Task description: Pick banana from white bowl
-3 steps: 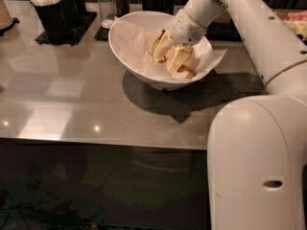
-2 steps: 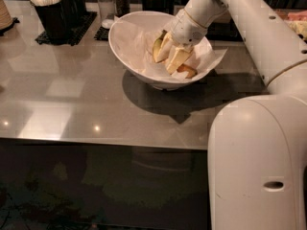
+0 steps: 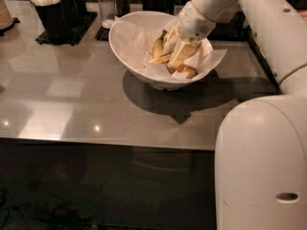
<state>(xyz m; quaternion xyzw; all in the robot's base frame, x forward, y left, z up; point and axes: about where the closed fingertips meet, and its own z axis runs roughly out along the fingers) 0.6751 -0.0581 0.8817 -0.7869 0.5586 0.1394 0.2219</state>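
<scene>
The white bowl (image 3: pixel 125 30), lined with crinkled white paper, stands tilted at the back middle of the grey table. My gripper (image 3: pixel 177 51) reaches down into it from the upper right and is in among the fruit. A greenish-yellow banana (image 3: pixel 158 47) lies just left of the gripper, with a smooth orange-yellow banana tip (image 3: pixel 159 59) below it. A smooth orange-yellow end of the banana (image 3: pixel 188 71) shows under the gripper at its lower right; the rest of it is hidden by the gripper.
A black caddy of white packets (image 3: pixel 53 11) and shakers (image 3: pixel 112 1) stand behind the bowl to the left. A stack of cups (image 3: pixel 4 13) is at the far left edge. My white body (image 3: pixel 261 162) fills the lower right, and the table's front edge (image 3: pixel 105 142) runs across the middle.
The gripper has shifted slightly up and to the right inside the bowl. The bowl and the things behind it have not moved.
</scene>
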